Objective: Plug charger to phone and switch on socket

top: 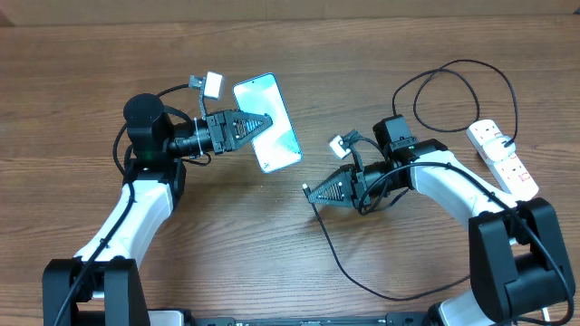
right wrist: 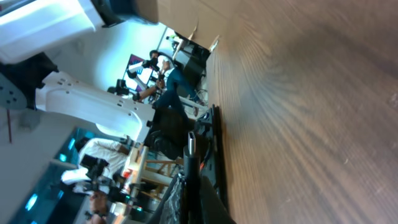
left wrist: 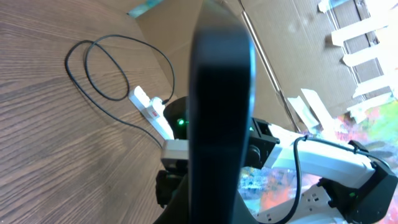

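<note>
Left gripper [top: 256, 125] clamped on phone [top: 279, 136], 11 o'clock. Right gripper [top: 319, 190] pinched shut on charger [top: 328, 237] tip, centre. Power strip [top: 504, 159] at 3 o'clock. Advice: line tip square to phone port, push slowly, brace phone.

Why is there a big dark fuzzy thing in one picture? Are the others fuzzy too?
Left wrist view: that is the phone, edge-on and very close, so dark and blurry. Overhead view: sharp, evenly lit, its screen bright. Right wrist view: tilted sideways, the near table smeared.
</note>
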`<state>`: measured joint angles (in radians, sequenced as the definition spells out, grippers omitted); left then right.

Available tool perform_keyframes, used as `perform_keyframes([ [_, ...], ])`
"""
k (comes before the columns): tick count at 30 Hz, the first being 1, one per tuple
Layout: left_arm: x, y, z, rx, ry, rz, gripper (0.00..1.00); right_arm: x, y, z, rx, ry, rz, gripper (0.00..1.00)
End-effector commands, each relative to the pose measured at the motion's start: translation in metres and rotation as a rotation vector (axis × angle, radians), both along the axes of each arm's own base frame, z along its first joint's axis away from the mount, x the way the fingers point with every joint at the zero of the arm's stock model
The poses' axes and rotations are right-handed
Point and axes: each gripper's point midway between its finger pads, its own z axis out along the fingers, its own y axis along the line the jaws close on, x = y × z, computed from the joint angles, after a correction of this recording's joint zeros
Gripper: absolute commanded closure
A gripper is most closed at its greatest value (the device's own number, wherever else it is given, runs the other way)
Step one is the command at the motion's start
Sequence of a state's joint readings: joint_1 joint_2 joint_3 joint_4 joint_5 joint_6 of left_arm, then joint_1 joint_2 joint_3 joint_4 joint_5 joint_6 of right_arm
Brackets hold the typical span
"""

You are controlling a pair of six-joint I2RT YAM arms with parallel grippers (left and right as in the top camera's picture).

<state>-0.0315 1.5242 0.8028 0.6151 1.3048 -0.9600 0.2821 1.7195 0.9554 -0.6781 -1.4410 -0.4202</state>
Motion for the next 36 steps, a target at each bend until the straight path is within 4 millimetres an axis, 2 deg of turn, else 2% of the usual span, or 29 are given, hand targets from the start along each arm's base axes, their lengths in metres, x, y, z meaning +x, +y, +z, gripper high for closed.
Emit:
perform_keyframes([
  [1, 0.003, 0.0, 0.007, -0.002, -0.018, 0.013, 0.96, 0.008, 0.003, 0.018, 0.025, 0.048, -0.007, 0.96],
  [7, 0.01, 0.002, 0.001, 0.006, 0.019, 0.058, 0.96, 0.016, 0.009, 0.022, 0.026, 0.052, -0.004, 0.96],
  [16, 0.01, 0.002, 0.001, 0.008, 0.011, 0.057, 0.96, 0.02, 0.032, 0.028, 0.002, 0.051, 0.015, 0.96],
  [23, 0.009, 0.002, -0.002, 0.02, -0.003, 0.052, 0.96, 0.023, 0.033, 0.027, -0.007, 0.045, 0.004, 0.96],
  [28, 0.007, 0.002, -0.013, 0.038, 0.031, 0.048, 0.96, 0.026, 0.034, 0.03, 0.004, 0.014, 0.003, 0.96],
  [36, 0.008, 0.002, -0.013, 0.039, 0.03, 0.056, 0.96, 0.027, 0.034, 0.032, 0.007, 0.01, 0.002, 0.96],
])
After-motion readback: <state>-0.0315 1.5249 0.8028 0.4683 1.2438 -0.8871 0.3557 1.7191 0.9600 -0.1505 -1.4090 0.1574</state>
